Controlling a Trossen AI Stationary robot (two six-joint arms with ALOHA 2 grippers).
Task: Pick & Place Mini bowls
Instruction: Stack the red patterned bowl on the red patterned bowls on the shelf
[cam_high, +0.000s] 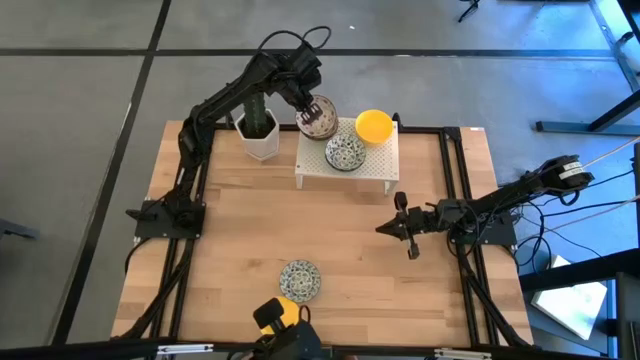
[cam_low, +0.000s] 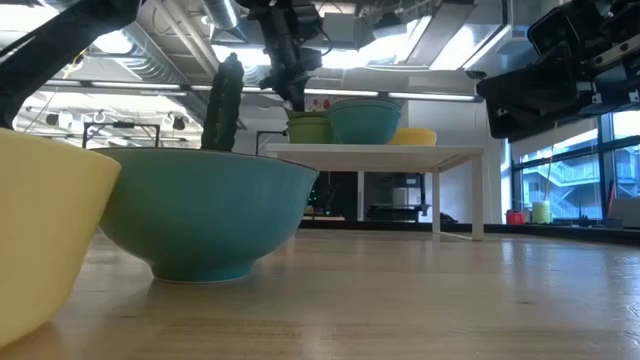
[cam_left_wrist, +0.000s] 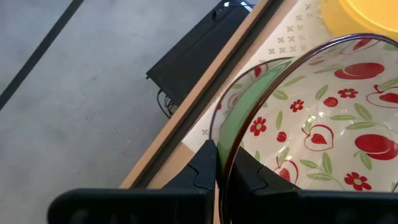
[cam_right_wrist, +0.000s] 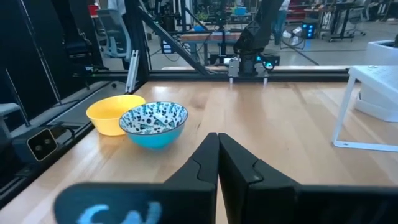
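Red-flowered bowl (cam_left_wrist: 323, 130) has its rim clamped between the left gripper (cam_left_wrist: 225, 168) fingers, at the rack's (cam_high: 375, 165) far left corner; patterned bowl (cam_high: 344, 152) and yellow bowl (cam_high: 374, 125) sit alongside; right gripper (cam_high: 400, 226), clenched empty, waits mid-table.

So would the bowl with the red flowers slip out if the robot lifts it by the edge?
It might. The left hand is shut on just the thin rim of the red-flower bowl, whose surface looks glossy, so probably slippery. It looks like hard glazed ware and could chip if dropped. Pinched at one edge, it would likely hang tilted.
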